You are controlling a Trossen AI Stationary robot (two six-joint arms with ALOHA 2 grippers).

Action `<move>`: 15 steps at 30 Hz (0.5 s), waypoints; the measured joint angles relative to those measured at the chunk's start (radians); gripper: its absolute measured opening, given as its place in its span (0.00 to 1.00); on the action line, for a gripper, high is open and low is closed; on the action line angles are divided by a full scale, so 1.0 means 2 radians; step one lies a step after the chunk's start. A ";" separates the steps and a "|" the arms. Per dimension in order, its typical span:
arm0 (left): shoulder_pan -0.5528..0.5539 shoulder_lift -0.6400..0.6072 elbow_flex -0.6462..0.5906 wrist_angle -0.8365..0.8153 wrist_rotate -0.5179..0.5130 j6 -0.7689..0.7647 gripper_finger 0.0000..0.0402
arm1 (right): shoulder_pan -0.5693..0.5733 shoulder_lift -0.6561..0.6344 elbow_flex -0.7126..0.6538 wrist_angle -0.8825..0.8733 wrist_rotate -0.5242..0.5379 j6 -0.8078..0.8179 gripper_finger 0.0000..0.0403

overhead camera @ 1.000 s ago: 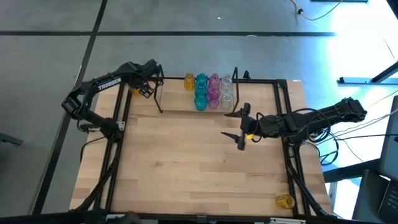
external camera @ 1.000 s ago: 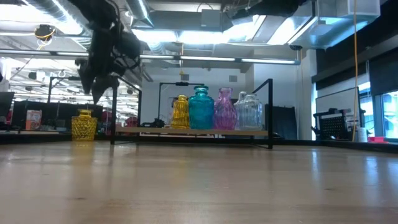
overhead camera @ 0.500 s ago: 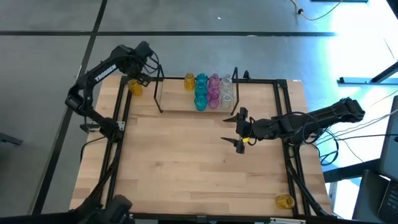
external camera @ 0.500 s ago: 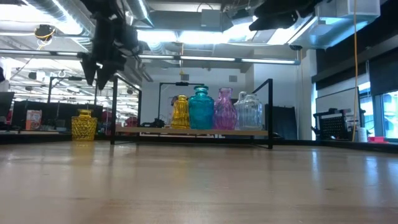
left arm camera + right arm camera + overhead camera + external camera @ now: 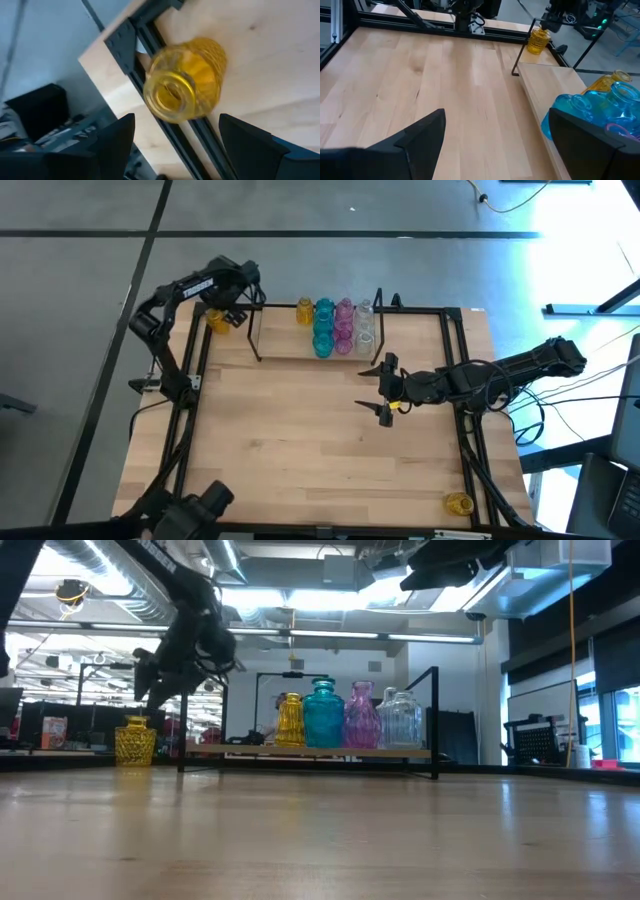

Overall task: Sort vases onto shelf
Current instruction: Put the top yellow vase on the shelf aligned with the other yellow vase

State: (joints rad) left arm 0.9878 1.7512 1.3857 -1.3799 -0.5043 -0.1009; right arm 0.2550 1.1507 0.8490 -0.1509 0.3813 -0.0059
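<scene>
Two claws stand spread: your left claw [image 5: 238, 311] hovers above a yellow vase [image 5: 218, 322] (beside the shelf [image 5: 290, 345]); right claw [image 5: 384, 389] waits mid-bench.

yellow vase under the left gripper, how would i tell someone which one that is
Start at the shelf along the table's far edge, then look just past its left wire frame to the table's far-left corner. The yellow vase stands there alone, right under the open left gripper. Unlike the yellow one on the shelf, it is off the board and squatter.
</scene>
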 joint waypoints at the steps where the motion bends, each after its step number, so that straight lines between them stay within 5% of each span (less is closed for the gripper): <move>1: -0.001 0.003 0.000 0.001 -0.009 0.000 0.71 | 0.000 0.000 0.000 0.000 0.000 0.000 0.83; 15: 0.006 0.015 0.000 0.018 -0.012 0.003 0.71 | 0.000 0.000 0.000 0.000 0.000 0.000 0.83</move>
State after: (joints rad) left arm 0.9993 1.7806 1.3856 -1.3431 -0.5285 -0.0949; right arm 0.2550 1.1503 0.8490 -0.1513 0.3809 -0.0059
